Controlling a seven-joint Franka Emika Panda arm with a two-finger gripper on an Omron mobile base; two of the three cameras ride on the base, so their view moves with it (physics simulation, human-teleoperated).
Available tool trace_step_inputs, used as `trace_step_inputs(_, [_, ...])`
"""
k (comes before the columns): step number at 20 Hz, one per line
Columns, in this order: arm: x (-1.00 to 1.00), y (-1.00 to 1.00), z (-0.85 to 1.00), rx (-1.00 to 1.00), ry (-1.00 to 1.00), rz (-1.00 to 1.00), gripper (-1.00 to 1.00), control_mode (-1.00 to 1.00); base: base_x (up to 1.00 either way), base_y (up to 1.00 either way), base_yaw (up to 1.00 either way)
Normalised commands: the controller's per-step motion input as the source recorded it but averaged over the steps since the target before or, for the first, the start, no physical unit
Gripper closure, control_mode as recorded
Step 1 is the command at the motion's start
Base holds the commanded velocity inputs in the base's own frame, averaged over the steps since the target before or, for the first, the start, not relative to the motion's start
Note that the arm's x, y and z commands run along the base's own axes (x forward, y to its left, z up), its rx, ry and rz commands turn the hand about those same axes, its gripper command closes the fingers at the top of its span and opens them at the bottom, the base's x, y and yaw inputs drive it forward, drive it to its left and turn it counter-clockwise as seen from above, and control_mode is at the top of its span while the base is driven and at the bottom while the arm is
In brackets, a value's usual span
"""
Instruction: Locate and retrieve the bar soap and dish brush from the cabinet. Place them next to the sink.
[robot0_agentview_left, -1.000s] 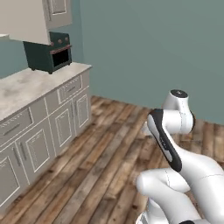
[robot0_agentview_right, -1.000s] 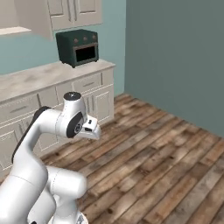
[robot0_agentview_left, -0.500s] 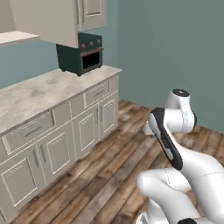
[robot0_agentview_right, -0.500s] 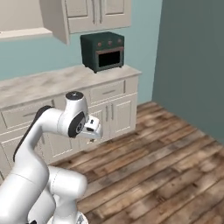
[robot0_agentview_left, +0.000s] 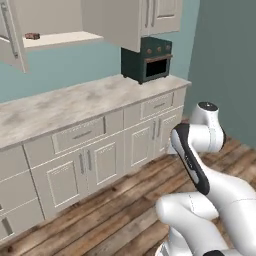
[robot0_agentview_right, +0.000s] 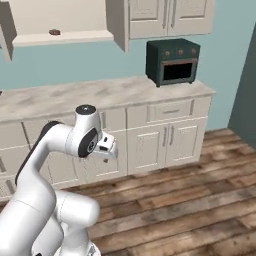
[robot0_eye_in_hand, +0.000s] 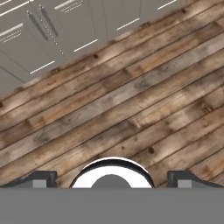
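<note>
The cabinet (robot0_agentview_left: 75, 20) is seen high on the wall above the counter (robot0_agentview_left: 65, 107), with its doors standing open and a pale shelf exposed. The bar soap (robot0_agentview_left: 32, 36) is seen lying on that shelf near its left end, close to the back; in the right base view the bar soap (robot0_agentview_right: 54, 32) appears as a small reddish-brown block on the same shelf. The dish brush cannot be made out on the shelf.

A dark green toaster oven (robot0_agentview_right: 173, 62) is placed at the right end of the counter, near its back edge, below a second pair of closed wall doors. Drawers and panelled doors are fitted under the counter, and a wooden plank floor (robot0_eye_in_hand: 131, 100) is laid in front of them.

The arm is folded low over the floor, well apart from the counter and the cabinet. The gripper (robot0_eye_in_hand: 112, 180) is pointed down at the floor; its 2 fingertips (robot0_eye_in_hand: 41, 178) are seen at opposite sides of the hand view, so the jaws are spread wide with nothing between them.
</note>
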Motion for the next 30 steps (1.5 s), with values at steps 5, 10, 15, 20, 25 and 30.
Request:
trace_step_inputs(5, [0.00, 0.00, 0.00, 0.00, 0.00, 0.00, -1.00, 1.00, 0.44, -0.02, 0.45])
trace_step_inputs(10, [0.00, 0.00, 0.00, 0.00, 0.00, 0.00, -1.00, 1.00, 0.55, -0.04, 0.41])
trace_step_inputs(15, [0.00, 0.00, 0.00, 0.00, 0.00, 0.00, -1.00, 1.00, 0.72, -0.11, 0.36])
trace_step_inputs(20, [0.00, 0.00, 0.00, 0.00, 0.00, 0.00, -1.00, 1.00, 0.94, -0.23, 0.23])
trace_step_inputs(25, [0.00, 0.00, 0.00, 0.00, 0.00, 0.00, -1.00, 1.00, 0.92, -0.62, 0.01])
trace_step_inputs(30, [0.00, 0.00, 0.00, 0.00, 0.00, 0.00, -1.00, 1.00, 0.39, -0.33, 0.00])
